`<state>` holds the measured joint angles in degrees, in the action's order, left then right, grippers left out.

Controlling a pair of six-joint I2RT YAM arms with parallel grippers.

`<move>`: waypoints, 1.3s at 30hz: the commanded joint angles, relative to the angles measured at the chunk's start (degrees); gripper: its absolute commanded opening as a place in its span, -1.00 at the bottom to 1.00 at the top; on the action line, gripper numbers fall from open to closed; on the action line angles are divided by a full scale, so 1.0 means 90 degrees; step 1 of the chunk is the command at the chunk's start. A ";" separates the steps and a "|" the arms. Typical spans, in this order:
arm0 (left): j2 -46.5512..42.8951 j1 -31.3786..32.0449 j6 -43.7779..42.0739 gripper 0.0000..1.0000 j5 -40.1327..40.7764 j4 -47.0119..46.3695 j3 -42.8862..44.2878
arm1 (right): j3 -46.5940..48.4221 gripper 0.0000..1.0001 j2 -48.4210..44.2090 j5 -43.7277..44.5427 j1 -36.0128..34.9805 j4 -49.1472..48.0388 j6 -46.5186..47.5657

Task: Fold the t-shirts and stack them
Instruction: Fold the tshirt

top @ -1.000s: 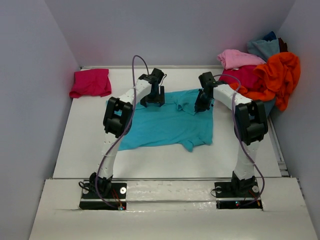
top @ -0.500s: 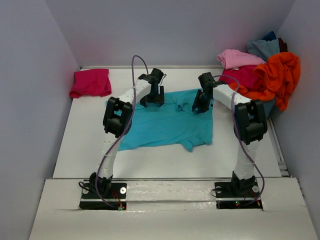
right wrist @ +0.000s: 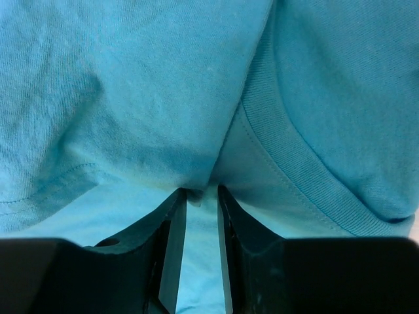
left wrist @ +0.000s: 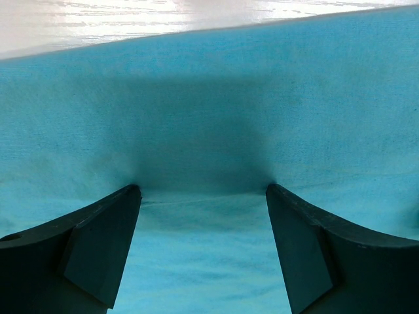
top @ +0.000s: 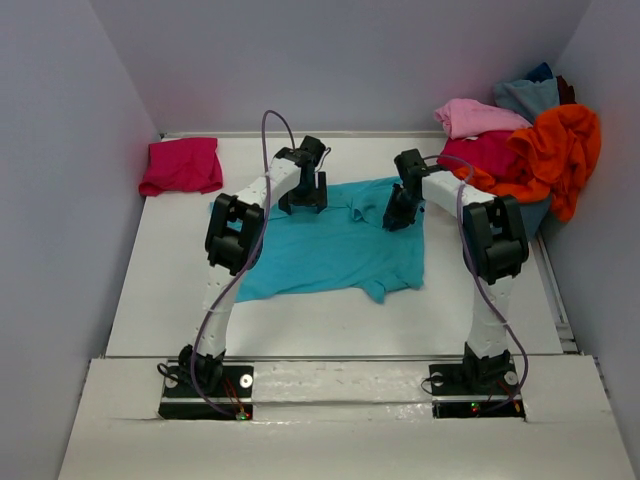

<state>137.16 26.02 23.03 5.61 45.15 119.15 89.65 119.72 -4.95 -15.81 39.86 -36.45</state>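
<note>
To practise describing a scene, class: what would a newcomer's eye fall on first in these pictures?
The turquoise t-shirt spread in the middle, with the left gripper open on its far edge and the right gripper pinching cloth by the collar. Next, the bright heap of shirts in the far right corner, and a folded magenta shirt far left.

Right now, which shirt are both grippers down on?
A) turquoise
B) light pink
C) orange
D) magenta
A: the turquoise shirt, spread between the arms, fills both wrist views, with the left gripper and right gripper touching its cloth.
</note>
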 commanded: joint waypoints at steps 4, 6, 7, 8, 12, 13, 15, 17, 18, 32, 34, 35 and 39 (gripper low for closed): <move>0.0043 -0.0059 -0.0039 0.84 0.0012 0.0296 0.0101 | 0.0439 -0.72 0.0125 0.0023 0.0029 -0.0044 -0.0032; 0.0053 -0.0059 -0.0039 0.84 0.0022 0.0306 0.0120 | 0.0488 -0.82 0.0125 0.0023 0.0029 -0.0024 -0.0023; 0.0053 -0.0059 -0.0039 0.84 0.0012 0.0306 0.0130 | 0.0489 -0.85 0.0135 0.0032 0.0029 0.0005 -0.0032; 0.0072 -0.0059 -0.0039 0.84 0.0012 0.0306 0.0159 | 0.0498 -0.86 0.0135 0.0052 0.0029 0.0005 -0.0013; 0.0121 -0.0059 -0.0039 0.84 0.0002 0.0345 0.0237 | 0.0498 -0.86 0.0116 0.0081 0.0029 0.0044 0.0016; 0.0131 -0.0059 -0.0029 0.84 0.0002 0.0355 0.0247 | 0.0527 -0.86 0.0116 0.0091 0.0029 0.0073 0.0016; 0.0140 -0.0059 -0.0039 0.84 0.0002 0.0365 0.0276 | 0.0547 -0.86 0.0077 0.0149 0.0029 0.0132 0.0046; 0.0141 -0.0059 -0.0029 0.84 -0.0008 0.0365 0.0286 | 0.0557 -0.86 0.0047 0.0189 0.0029 0.0171 0.0065; 0.0150 -0.0117 -0.0029 0.84 0.0002 0.0365 0.0296 | 0.0557 -0.86 -0.0001 0.0227 0.0029 0.0200 0.0085; 0.0121 -0.0118 -0.0049 0.84 0.0022 0.0394 0.0286 | 0.0294 -0.86 -0.0382 0.0501 0.0204 0.0367 0.0085; 0.0121 -0.0118 -0.0058 0.84 0.0031 0.0394 0.0286 | 0.0216 -0.86 -0.0412 0.0521 0.0272 0.0328 0.0085; 0.0131 -0.0176 -0.0058 0.84 0.0022 0.0394 0.0286 | 0.0196 -0.86 -0.0431 0.0521 0.0273 0.0327 0.0085; 0.0121 -0.0176 -0.0078 0.84 0.0031 0.0394 0.0267 | 0.0157 -0.86 -0.0451 0.0521 0.0331 0.0357 0.0124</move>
<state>137.78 25.32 23.00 4.99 46.50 120.49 91.66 119.13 -1.45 -13.78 42.68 -36.18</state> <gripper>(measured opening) 0.917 0.074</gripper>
